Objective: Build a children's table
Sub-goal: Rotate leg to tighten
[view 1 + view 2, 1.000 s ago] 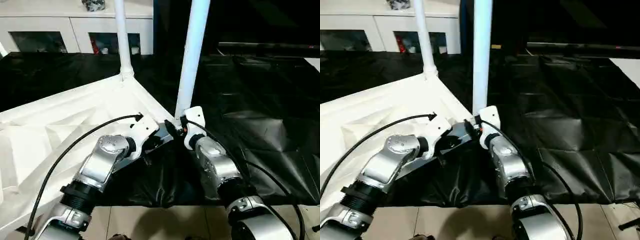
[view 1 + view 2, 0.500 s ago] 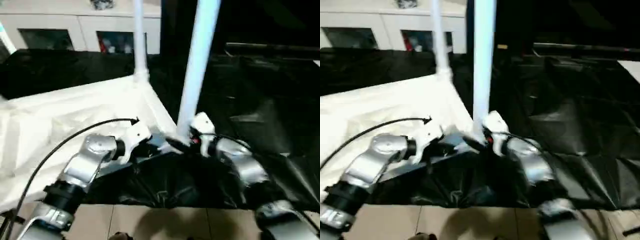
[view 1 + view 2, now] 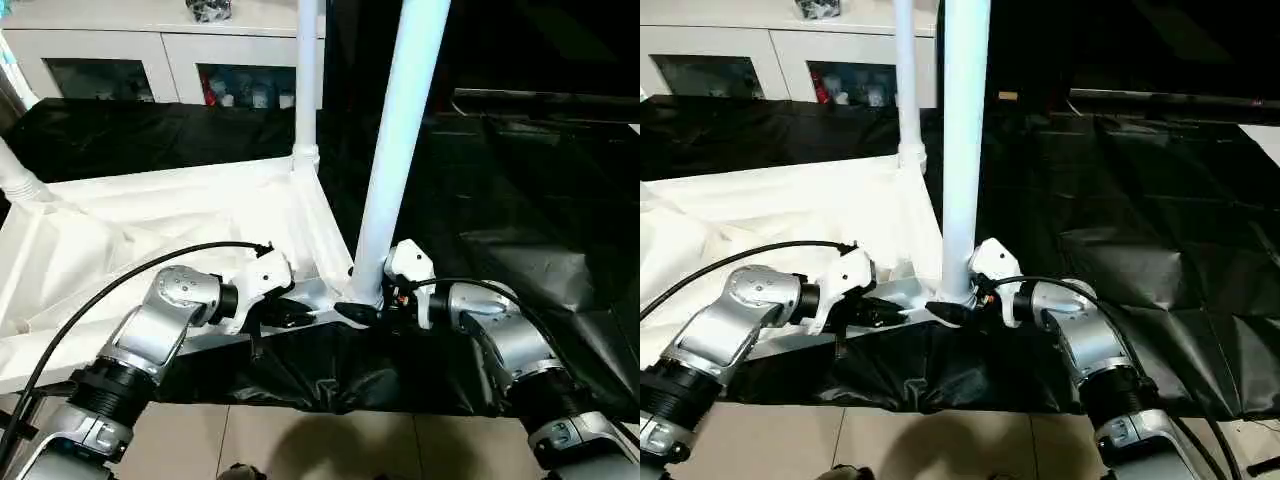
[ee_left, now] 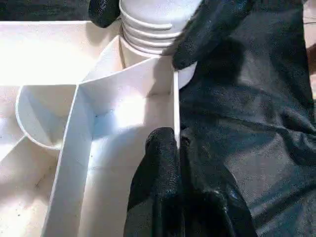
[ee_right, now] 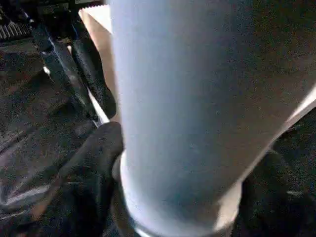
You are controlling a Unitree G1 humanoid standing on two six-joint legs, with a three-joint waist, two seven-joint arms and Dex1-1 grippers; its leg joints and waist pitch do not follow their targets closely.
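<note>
Left eye view: you had the tabletop (image 3: 170,235) lying underside up on the black table (image 3: 520,180), at 10 o'clock from the grippers, with legs standing in its sockets. The near leg (image 3: 395,150) stood in the corner socket at 12 o'clock from your right gripper (image 3: 365,308), whose fingers (image 5: 96,163) sat either side of the leg's base, touching it; I judged that a grip on the leg. Your left gripper (image 4: 170,168) was pinched shut on the tabletop's thin side wall just beside that socket.

Risk, as judged: if the leg was not fully seated, releasing it could let it tip; a hard pull on the wall could shift the tabletop.

No readable writing or brand marks.
</note>
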